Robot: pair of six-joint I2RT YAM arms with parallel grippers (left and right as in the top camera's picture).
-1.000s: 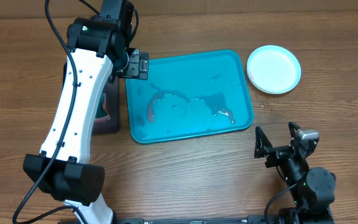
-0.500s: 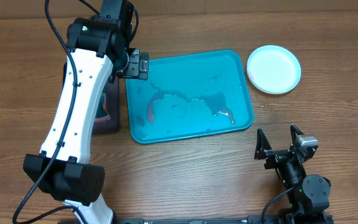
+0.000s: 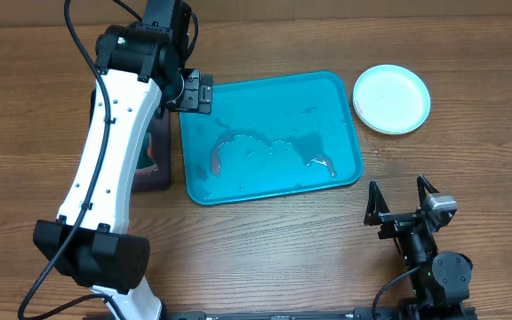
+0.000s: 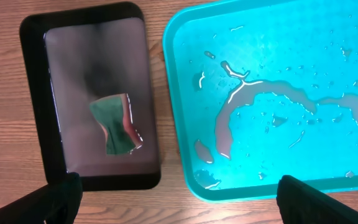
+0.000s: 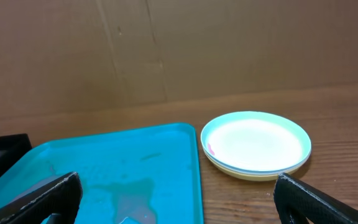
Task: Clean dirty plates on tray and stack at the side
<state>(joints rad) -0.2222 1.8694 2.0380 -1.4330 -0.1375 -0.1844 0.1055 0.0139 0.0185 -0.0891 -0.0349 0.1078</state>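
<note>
Your left fingers (image 4: pixel 58 198) stand spread wide, empty; beyond them sit the black tray (image 4: pixel 33 93) and the wet blue tray (image 4: pixel 272 43), side by side. Your right fingers (image 5: pixel 39 198) are spread wide too, empty. The plates (image 5: pixel 255 144) lie stacked ahead of them on the bench (image 5: pixel 347 155), just right of the blue tray.

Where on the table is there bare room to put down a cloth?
Bare wood of the table runs wide between the near rim of the tray and the right gripper, and also left of the black tray. Crowded: the narrow gap between the tray and the plates.
</note>
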